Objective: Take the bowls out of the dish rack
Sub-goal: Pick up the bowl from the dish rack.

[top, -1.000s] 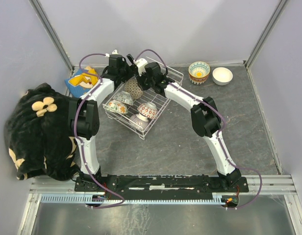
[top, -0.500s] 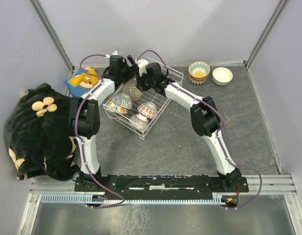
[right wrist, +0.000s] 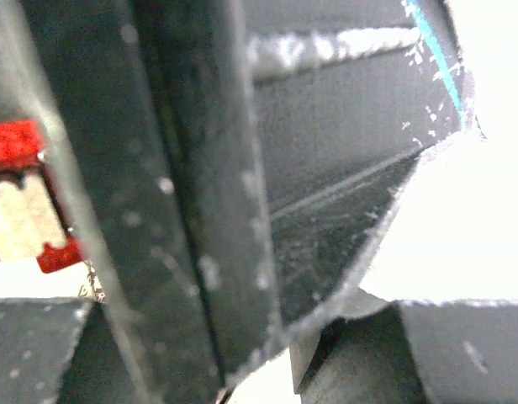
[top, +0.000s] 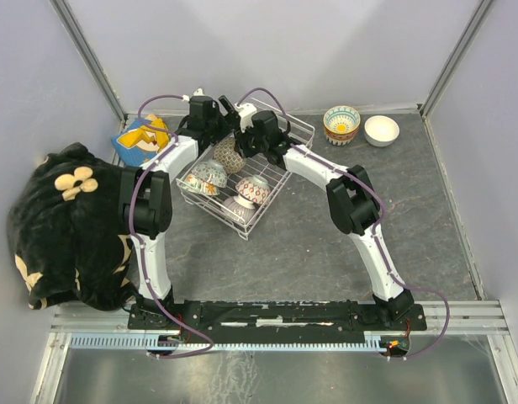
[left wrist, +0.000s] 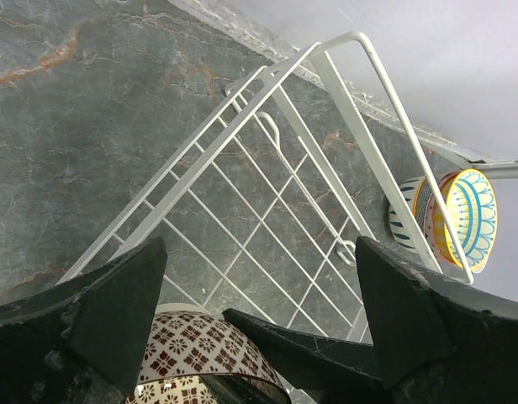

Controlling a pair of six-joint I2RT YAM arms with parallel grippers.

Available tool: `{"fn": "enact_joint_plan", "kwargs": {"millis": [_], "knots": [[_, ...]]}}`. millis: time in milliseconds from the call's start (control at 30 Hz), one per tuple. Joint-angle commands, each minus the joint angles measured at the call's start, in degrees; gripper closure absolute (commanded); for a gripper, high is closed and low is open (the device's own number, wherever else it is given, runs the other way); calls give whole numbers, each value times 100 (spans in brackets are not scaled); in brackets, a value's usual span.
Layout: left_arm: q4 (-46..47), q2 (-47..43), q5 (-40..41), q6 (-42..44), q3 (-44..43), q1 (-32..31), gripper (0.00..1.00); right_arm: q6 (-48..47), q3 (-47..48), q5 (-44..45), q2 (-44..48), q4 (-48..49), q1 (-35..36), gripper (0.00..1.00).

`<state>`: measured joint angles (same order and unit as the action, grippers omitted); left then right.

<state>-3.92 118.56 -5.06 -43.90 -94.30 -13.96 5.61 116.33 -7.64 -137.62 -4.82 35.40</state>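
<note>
**Both grippers at the far end of the dish rack, five bowls inside it**

Top view. The dish rack (top: 277, 173), a white wire basket, sits at a slant on the grey table (top: 326, 244), left of centre and towards the far wall. Five bowls are visible inside it. A brown lattice bowl (top: 228, 153) lies nearest the grippers. Two patterned bowls sit at the rack's left side, a red-banded bowl (top: 253, 189) is in the middle, and a pale bowl (top: 238, 207) is near the rack's front corner. The rack's far right part shows only bare grid.

Two bowls stand outside the rack, side by side at the far right of the table, the nearer one close to the rack. These are a teal-and-yellow bowl (top: 341, 124) and a plain white bowl (top: 381, 130). The left gripper (top: 221, 118) and right gripper (top: 245, 141) meet over the rack's far end, just above the lattice bowl. A black cloth (top: 66, 227) with pale flowers lies at the left edge, and a blue-and-yellow packet (top: 144, 139) is behind it.

Left wrist view. The left gripper's jaws are spread wide with nothing between them, and the rack's wire floor shows in the gap. The lattice bowl appears low in the view, partly covered by a dark wedge (left wrist: 301, 353) that crosses its rim.

Right wrist view. The picture is blurred and filled by dark surfaces at close range. The right gripper's jaws are not closed on a bowl, but whether they are wide or narrow cannot be told.
</note>
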Motion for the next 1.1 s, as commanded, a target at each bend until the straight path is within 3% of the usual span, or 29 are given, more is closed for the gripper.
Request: {"fn": "enact_joint_plan", "kwargs": {"millis": [0, 1067], "knots": [[8, -224, -416, -123, -81, -96, 1, 195, -226, 672, 186, 138, -425, 62], [12, -168, -310, -232, -275, -94, 1, -155, -696, 1059, 495, 427, -274, 63]]}}
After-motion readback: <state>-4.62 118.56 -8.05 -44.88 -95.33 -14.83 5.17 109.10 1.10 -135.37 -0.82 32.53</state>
